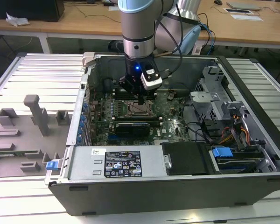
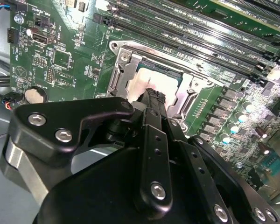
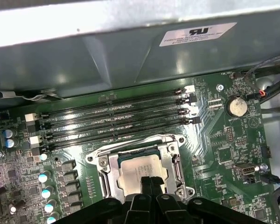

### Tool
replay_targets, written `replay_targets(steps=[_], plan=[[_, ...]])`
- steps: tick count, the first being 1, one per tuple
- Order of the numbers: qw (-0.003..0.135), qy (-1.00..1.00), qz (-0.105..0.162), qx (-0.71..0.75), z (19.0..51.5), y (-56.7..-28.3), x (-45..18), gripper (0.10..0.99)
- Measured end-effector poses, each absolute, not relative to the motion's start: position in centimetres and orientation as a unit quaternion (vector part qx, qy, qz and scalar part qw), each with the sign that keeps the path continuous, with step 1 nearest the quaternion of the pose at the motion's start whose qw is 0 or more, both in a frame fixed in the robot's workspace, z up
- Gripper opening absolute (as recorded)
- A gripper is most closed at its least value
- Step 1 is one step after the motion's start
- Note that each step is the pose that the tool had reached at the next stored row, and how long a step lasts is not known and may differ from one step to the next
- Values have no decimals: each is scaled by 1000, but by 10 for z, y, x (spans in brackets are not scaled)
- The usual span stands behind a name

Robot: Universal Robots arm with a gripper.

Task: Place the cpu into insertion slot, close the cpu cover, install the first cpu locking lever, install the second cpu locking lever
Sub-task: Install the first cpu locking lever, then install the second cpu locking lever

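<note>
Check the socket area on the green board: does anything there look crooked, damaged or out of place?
Nothing stands out. In both wrist views the cpu lies flat and square in the insertion slot, with the cpu cover down around it. The gripper, fingers together, is just above the chip's edge. No bent or loose parts are visible.

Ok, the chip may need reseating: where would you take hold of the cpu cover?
The cpu cover lies flat, its cut-out filled by the cpu, so no bar can be pinched across. Probably best: come from above and catch its outer edge on the side facing the memory slots, where the rim seems to curl up. The gripper, shut, hangs over the cpu.
</note>
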State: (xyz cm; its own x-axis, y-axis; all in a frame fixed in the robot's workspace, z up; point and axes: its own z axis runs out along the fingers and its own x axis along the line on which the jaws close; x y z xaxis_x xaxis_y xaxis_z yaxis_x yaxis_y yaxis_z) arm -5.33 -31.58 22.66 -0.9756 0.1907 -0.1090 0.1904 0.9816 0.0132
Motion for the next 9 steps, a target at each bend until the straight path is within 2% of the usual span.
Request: replay_targets(steps=[9], plan=[[55, 994, 1, 96, 228, -316, -53, 106]])
